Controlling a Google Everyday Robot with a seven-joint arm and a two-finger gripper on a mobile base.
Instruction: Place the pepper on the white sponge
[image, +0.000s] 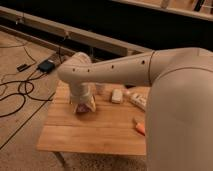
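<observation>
The pepper (139, 128) is a small orange-red piece lying near the right front of the wooden table (95, 132), partly hidden by my arm's large white body. The white sponge (116, 96) is a small cream block at the table's back middle. My gripper (83, 106) hangs from the wrist over the table's back left, well above a purplish object (81, 110) that it mostly covers. The gripper is well left of both the sponge and the pepper.
A longer white packet (137, 100) lies right of the sponge. A clear cup (100, 89) stands just behind the gripper. Black cables (20, 90) and a dark box (46, 65) lie on the floor at the left. A low wall runs behind the table.
</observation>
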